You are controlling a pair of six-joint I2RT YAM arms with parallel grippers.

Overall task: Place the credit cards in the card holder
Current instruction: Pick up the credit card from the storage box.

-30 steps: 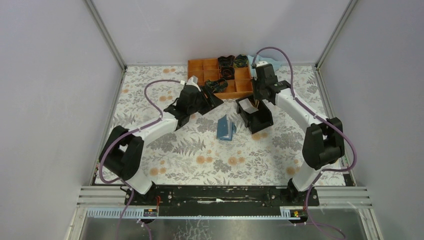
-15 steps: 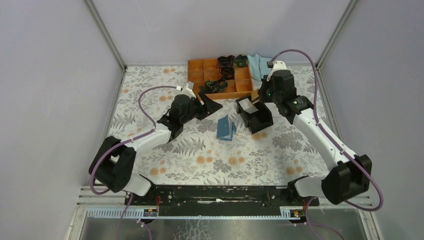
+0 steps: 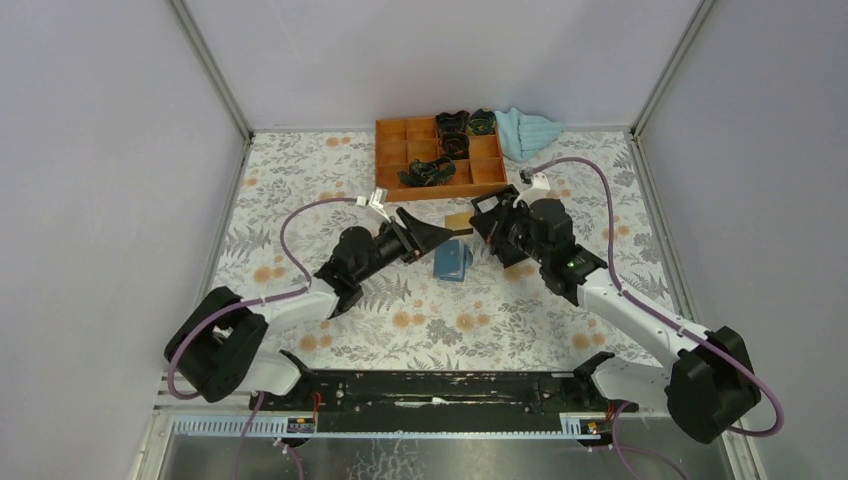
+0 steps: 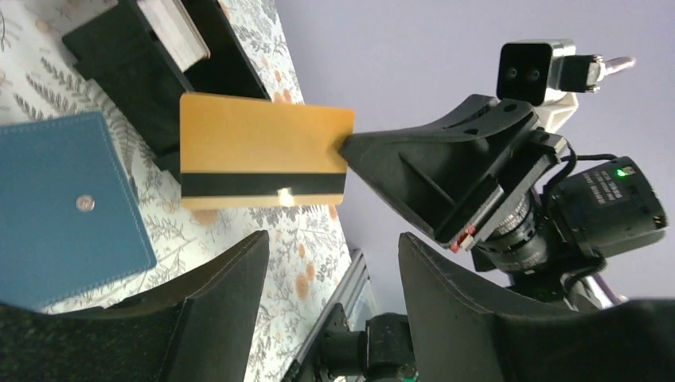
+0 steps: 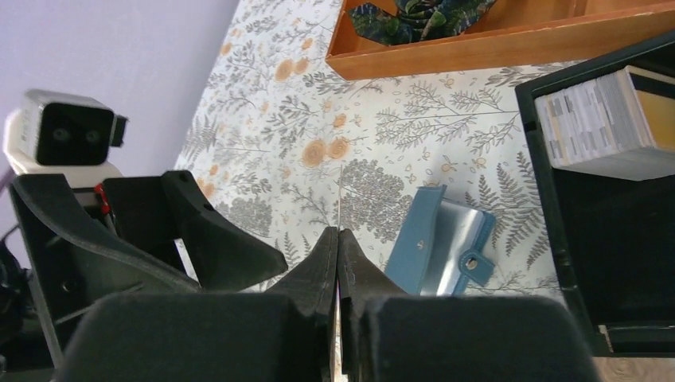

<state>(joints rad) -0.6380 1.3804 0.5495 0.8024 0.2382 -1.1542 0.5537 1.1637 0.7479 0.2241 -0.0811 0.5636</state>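
The credit card (image 4: 263,147) is glossy plastic, the card holder (image 4: 64,207) matt leatherette.

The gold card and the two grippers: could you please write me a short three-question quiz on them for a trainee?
1. Which gripper holds the gold card?
2. True or false: the card holder lies inside the black box.
3. The left gripper is: A) open and empty; B) shut on the gold card; C) shut on the card holder.

Key
1. The right gripper, pinching one short edge of the card.
2. False: it lies on the table, beside the box.
3. A.
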